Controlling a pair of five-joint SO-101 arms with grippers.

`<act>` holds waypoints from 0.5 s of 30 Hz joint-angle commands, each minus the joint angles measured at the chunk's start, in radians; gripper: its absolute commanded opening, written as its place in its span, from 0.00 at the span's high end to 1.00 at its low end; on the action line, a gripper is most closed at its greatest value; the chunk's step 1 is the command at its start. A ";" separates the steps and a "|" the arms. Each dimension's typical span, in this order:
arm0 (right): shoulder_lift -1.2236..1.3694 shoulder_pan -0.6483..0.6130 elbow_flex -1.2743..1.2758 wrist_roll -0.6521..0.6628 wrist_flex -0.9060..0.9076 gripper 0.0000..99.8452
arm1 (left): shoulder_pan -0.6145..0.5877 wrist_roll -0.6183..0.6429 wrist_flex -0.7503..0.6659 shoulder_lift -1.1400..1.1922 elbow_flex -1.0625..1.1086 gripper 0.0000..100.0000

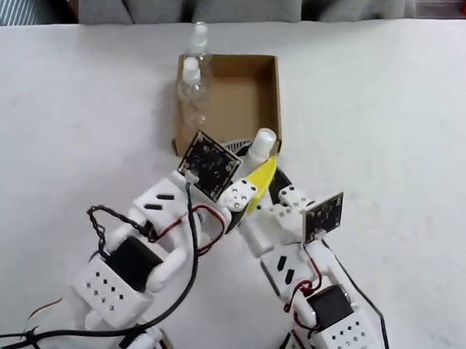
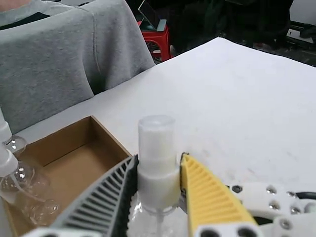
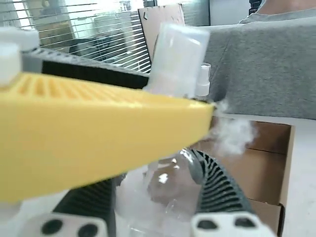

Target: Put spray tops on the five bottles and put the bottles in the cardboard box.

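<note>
Inside the cardboard box [image 1: 246,97], by its left wall, stands a capped bottle [image 1: 192,88], with a second bottle [image 1: 200,39] in its far left corner. At the near rim the left end effector [image 2: 158,165] clamps a spray top [image 2: 157,140]; the right end effector [image 3: 160,180] grips the clear bottle [image 3: 148,202] beneath.

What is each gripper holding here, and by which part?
The left gripper clamps the spray top at its lower collar. The right gripper grips the bottle under that top, around its clear body.
</note>
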 commanded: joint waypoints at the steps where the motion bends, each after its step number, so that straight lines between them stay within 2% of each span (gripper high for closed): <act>1: -0.035 0.024 0.009 -0.014 -0.010 0.98 | 0.007 -0.006 -0.009 0.005 0.028 0.93; 10: -0.035 0.024 0.009 -0.014 -0.010 0.98 | 0.005 -0.008 -0.009 0.005 0.021 0.92; 15: -0.035 0.024 0.009 -0.014 -0.010 0.98 | -0.027 -0.005 -0.002 0.005 0.023 0.81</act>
